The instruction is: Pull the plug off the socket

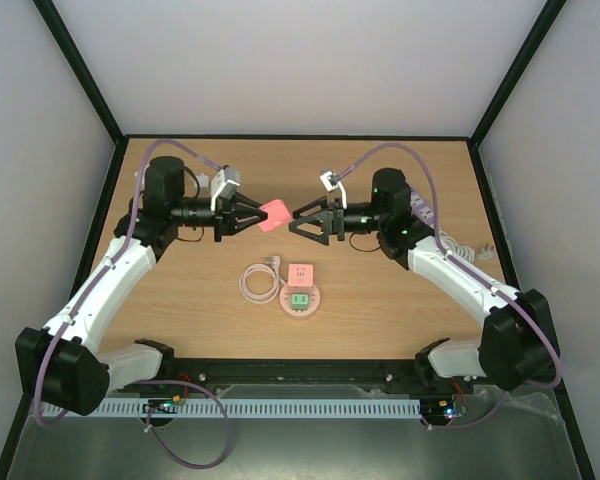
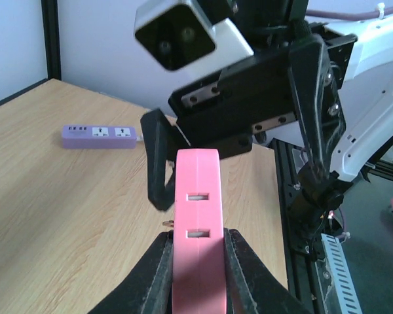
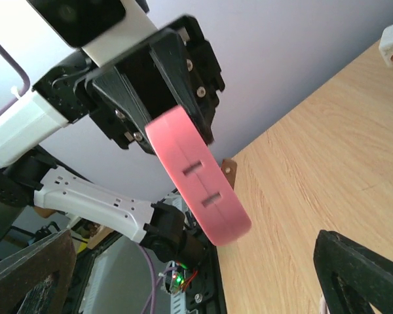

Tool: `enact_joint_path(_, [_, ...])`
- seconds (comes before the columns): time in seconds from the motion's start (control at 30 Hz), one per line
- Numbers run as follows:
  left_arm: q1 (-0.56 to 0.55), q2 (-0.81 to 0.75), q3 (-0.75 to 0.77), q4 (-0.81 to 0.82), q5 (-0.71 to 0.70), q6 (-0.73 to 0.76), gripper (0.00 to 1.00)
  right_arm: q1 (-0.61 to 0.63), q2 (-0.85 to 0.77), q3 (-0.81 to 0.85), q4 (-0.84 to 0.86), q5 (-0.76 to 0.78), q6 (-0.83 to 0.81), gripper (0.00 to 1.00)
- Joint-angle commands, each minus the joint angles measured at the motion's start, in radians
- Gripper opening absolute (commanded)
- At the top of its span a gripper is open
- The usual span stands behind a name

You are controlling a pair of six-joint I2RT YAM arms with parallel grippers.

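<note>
My left gripper [image 1: 260, 215] is raised above the middle of the table and shut on a pink plug block [image 1: 275, 215] with two slots in its edge [image 2: 198, 196]; a brass prong shows beside it. My right gripper [image 1: 298, 222] faces it from the right, open, its fingertips just short of the block, which hangs ahead of the wide jaws [image 3: 196, 176]. The socket [image 1: 300, 298], a pale pink round disc carrying a pink square and a green piece, lies on the table below, with its coiled cable [image 1: 258, 281] to the left.
A lilac power strip [image 1: 423, 212] lies at the right behind my right arm, also visible far off in the left wrist view [image 2: 99, 136]. Its white cord and plug [image 1: 485, 252] trail toward the right edge. Black frame rails border the table.
</note>
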Motion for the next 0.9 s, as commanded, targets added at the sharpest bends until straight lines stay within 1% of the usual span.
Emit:
enact_joint_path(0.0, [0.006,-0.010,-0.002,0.094,0.054,-0.074,0.11,0.029,-0.025,-0.014,0.033,0.005,0.013,0.98])
enact_joint_path(0.1, [0.005,-0.008,-0.016,0.132,0.062,-0.108,0.11,0.055,-0.012,0.001,0.048,-0.009,0.018,0.98])
enact_joint_path(0.3, [-0.003,-0.006,-0.034,0.150,0.061,-0.129,0.11,0.104,0.016,0.036,0.119,-0.082,0.041,0.99])
enact_joint_path(0.7, [-0.030,0.000,-0.068,0.144,0.069,-0.122,0.11,0.106,0.024,0.148,0.114,-0.114,0.016,0.97])
enact_joint_path(0.87, [-0.038,0.006,-0.072,0.139,0.051,-0.120,0.11,0.106,0.026,0.173,0.124,-0.127,0.014,0.96])
